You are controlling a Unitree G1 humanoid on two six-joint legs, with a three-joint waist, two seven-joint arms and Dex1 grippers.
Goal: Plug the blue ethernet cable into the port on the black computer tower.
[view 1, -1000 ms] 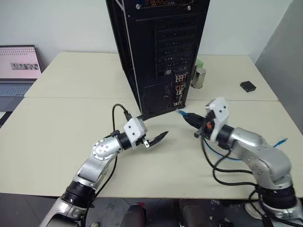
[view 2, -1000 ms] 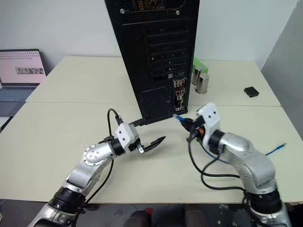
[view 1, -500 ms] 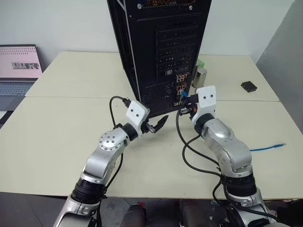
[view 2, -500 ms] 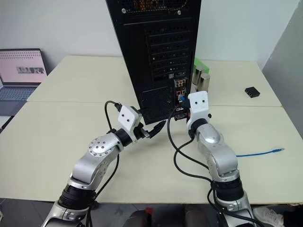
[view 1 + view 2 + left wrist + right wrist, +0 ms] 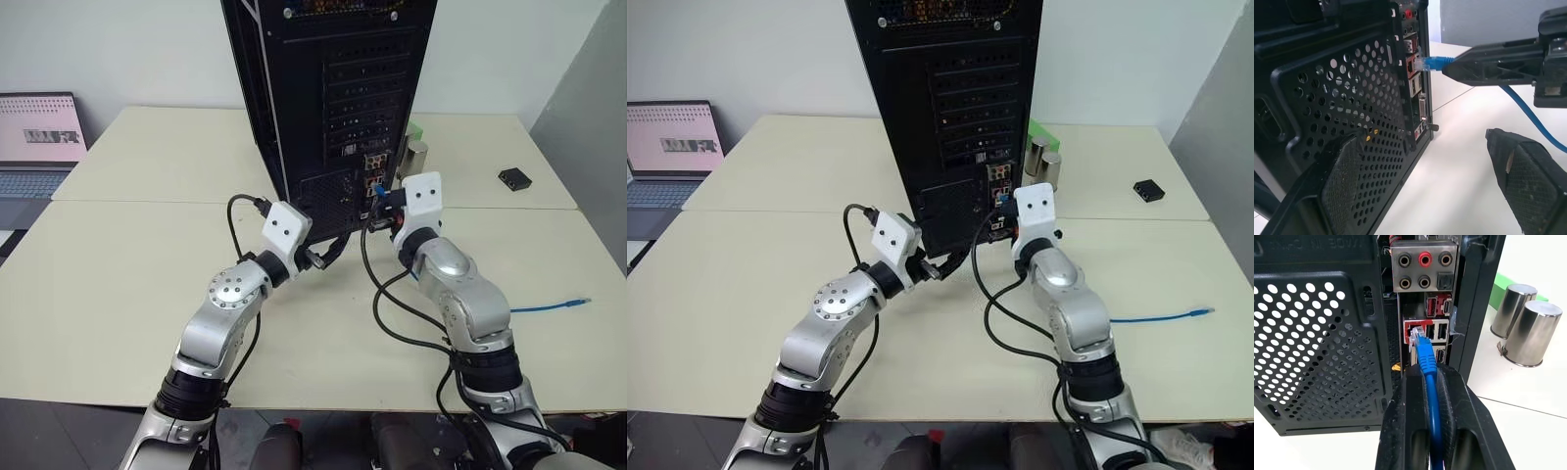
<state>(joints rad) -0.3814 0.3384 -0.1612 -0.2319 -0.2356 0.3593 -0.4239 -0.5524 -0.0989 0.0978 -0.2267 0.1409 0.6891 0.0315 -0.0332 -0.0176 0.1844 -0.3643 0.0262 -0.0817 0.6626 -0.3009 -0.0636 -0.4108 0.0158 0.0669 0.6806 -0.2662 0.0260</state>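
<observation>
While the right hand [image 5: 1427,377] is clamped tight on the cable [image 5: 1426,357] just behind its clear plug, the plug tip sits right at the port [image 5: 1417,333], in the red-framed block on the rear panel. From the wrist views I can't tell if it's actually seated or only touching the opening. The rest of the cable runs back under the right arm and across the counter [image 5: 118,284], with its loose far end lying out near the right edge [image 5: 585,300].

Left hand [image 5: 326,254] is released, fingers spread wide with nothing in them. It hangs low at the bottom rear corner of the tower [image 5: 323,88]; in its own wrist view one finger [image 5: 1342,186] lies against the perforated mesh vent and the other [image 5: 1528,181] stands apart over the counter, on the far side from the mesh. You can also see the right hand coming in level toward the panel from there.

Above the port sit the round audio jacks [image 5: 1422,270], one of them red. Just right of the tower are two shiny metal cups [image 5: 1525,325] standing side by side, with something green [image 5: 1503,286] behind them. Farther right there's a small black box [image 5: 512,178] on its own. Way off at the left edge, an open laptop [image 5: 37,147] with its screen lit.
</observation>
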